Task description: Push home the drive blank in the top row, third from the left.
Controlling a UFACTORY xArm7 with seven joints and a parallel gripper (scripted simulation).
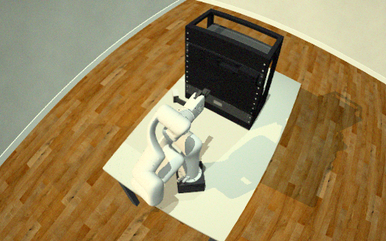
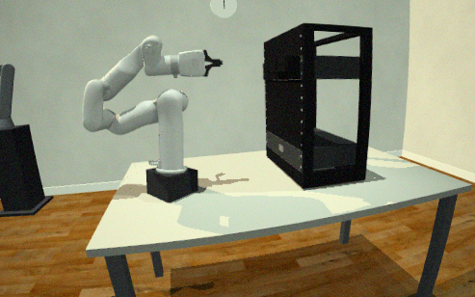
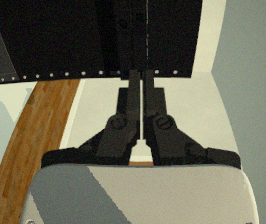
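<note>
The black rack (image 2: 315, 103) stands on the white table, its front face toward the arm. The storage chassis (image 2: 281, 65) sits near the rack's top; its blanks are too dark to tell apart in any view. My gripper (image 2: 216, 62) is shut and empty, pointing at the chassis front from well short of it, with a clear gap between. In the wrist view the closed fingers point at the dark rack front (image 3: 97, 19). From above, my gripper (image 1: 205, 93) hangs in front of the rack (image 1: 233, 64).
A grey unit (image 2: 311, 154) sits low in the rack. The arm's base (image 2: 171, 183) stands on the table's left part. A second black pedestal (image 2: 14, 169) stands on the floor at far left.
</note>
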